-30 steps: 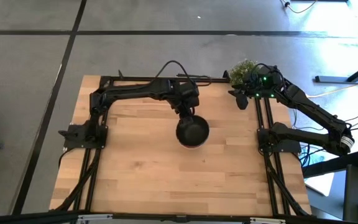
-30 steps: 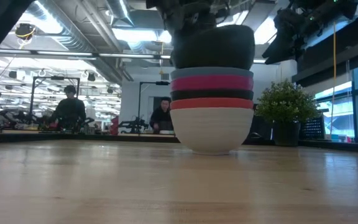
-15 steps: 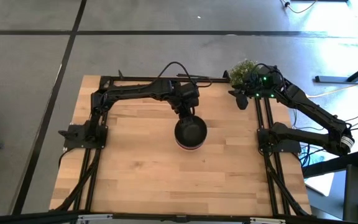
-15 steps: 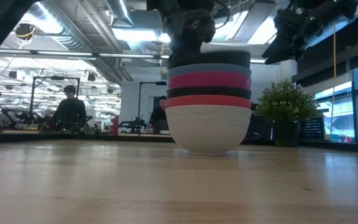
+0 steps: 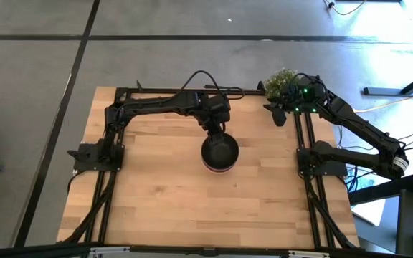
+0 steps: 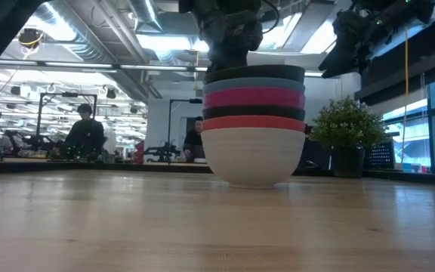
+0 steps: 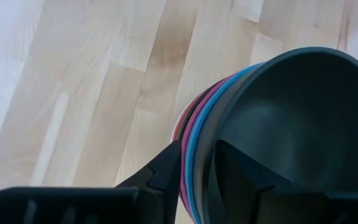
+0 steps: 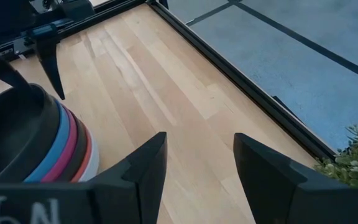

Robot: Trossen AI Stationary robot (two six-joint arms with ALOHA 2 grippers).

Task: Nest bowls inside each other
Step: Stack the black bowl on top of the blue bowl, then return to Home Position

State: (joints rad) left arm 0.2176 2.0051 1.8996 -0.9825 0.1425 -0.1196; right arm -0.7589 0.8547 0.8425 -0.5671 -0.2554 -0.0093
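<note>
Six bowls sit nested in one stack (image 5: 219,152) at the table's middle. From the bottom (image 6: 254,128) they are white, red, black, pink, blue, and a second black bowl (image 7: 291,124) on top. The white bowl's base rests on the wood. My left gripper (image 7: 197,168) is open over the stack's far rim (image 5: 216,129). One finger (image 7: 241,171) is inside the top black bowl and the other (image 7: 166,174) is outside the rims. My right gripper (image 8: 197,168) is open and raised at the far right corner (image 5: 278,113), away from the stack. My left gripper comes from above, pointing down, and straddles the far rim (image 7: 207,158) of the top black bowl, one finger inside and one outside. The blue rim shows in the gap between the fingers. I cannot tell whether either finger touches a bowl.
A small green potted plant (image 5: 279,80) stands at the far right corner beside my right gripper. Black frame rails (image 5: 171,91) run along the far, left and right edges. Bare wood (image 5: 192,208) lies near the stack. People sit in the room beyond (image 6: 85,132).
The top black bowl was held tilted above the stack a second ago. It came down into the blue bowl and now sits level. My left gripper went down with it. The whole stack shifted slightly toward the table's left.
</note>
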